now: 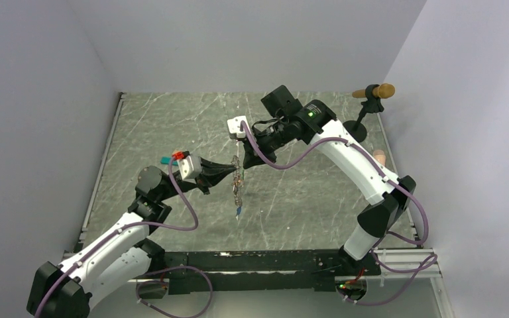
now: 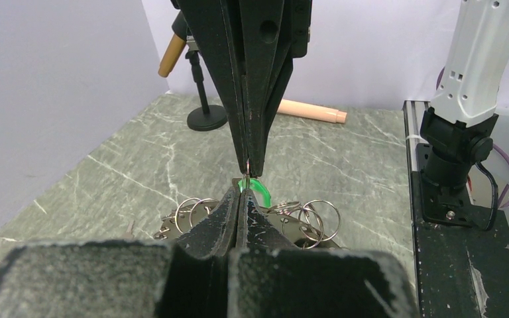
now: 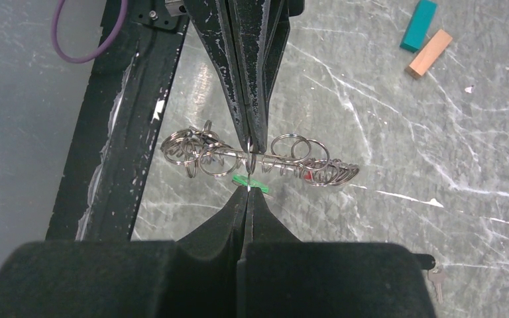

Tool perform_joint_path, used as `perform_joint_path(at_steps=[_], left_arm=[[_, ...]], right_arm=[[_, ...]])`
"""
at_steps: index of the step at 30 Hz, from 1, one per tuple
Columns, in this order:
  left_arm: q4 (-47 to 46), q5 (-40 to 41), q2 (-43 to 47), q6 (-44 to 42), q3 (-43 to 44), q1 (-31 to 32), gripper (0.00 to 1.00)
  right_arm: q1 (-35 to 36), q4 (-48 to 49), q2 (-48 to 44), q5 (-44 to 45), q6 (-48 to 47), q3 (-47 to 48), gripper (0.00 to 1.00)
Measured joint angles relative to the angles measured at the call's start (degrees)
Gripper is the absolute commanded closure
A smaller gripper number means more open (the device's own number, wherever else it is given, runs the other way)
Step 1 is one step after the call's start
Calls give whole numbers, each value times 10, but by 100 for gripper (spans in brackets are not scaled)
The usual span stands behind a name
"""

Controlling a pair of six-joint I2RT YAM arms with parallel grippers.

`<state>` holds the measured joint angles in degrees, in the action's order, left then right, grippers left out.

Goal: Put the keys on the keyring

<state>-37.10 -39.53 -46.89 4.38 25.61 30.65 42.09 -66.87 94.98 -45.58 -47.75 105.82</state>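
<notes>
The keyring (image 1: 238,187) hangs in the air between my two grippers over the middle of the table. In the right wrist view the keyring (image 3: 285,161) shows edge-on, fringed with small silver rings. My left gripper (image 1: 233,169) is shut on it from the left; its tips (image 2: 241,188) meet with no gap. My right gripper (image 1: 241,156) comes from the far side, tip to tip with the left. It is shut (image 3: 248,192) on a thin metal loop of the green key (image 3: 248,180), whose green tag (image 2: 260,189) sits against the ring. The blue key (image 1: 238,212) dangles at the bottom.
A teal block (image 3: 419,25) and a tan block (image 3: 429,52) lie on the table. A small loose key (image 3: 435,278) lies near the right wrist. A black stand with a wooden handle (image 1: 374,93) and a wooden dowel (image 2: 311,111) are at the far right.
</notes>
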Motion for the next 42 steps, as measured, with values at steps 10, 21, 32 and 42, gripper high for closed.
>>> perform_joint_path(at_steps=[10,21,32,42], left_arm=[[-9,-5,-10,13,0,-2,100],[-30,-11,-15,27,0,-2,100],[-34,-12,-17,30,0,-3,100],[-39,-14,-23,30,0,-3,100]], right_arm=[[-2,0,3,1,10,0,100],[-3,4,3,1,23,0,100],[-3,6,3,1,30,0,100],[-4,6,3,1,35,0,100]])
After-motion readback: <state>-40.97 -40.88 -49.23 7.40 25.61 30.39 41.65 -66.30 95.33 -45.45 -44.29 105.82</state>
